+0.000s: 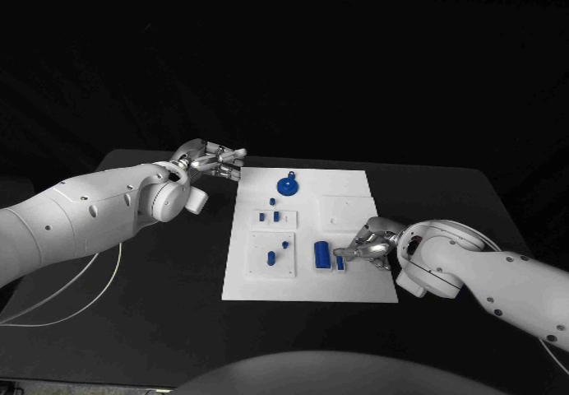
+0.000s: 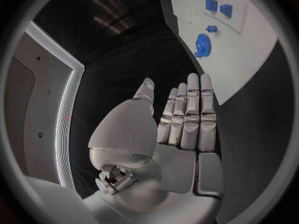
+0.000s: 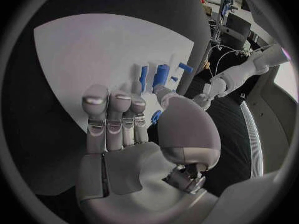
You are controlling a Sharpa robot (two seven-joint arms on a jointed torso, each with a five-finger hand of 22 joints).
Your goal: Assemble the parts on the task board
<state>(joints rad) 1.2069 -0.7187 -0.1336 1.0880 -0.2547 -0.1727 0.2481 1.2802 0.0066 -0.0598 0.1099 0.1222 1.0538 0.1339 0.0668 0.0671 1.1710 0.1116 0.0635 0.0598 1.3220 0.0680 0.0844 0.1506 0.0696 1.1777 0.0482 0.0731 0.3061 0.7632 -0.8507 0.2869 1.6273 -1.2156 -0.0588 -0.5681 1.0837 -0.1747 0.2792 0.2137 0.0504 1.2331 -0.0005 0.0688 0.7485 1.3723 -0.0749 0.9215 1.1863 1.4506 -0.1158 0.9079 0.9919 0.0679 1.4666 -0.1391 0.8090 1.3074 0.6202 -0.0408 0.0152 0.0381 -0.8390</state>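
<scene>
White rectangular task board (image 1: 311,284) lies mid black bench (image 1: 142,313). Left robot hand (image 1: 214,160) hovers just off the board's far-left corner, over the bench, fingers straight and side by side, holding nothing. Right robot hand (image 1: 365,244) sits over the board's near-right part, fingertips at a small flat blue piece (image 1: 340,263); in the right wrist view a bit of blue (image 3: 156,116) shows between thumb and fingers, but whether it is actually gripped I cannot tell. Blue cylinder (image 1: 321,254) lies on the board just beside that piece, toward the board's centre. Blue round gear-like part (image 1: 287,185) sits near the board's far edge. Two small blue blocks (image 1: 269,217) stand in a raised white panel left of the board's centre; more small blue pegs (image 1: 270,257) on the near-left panel.
</scene>
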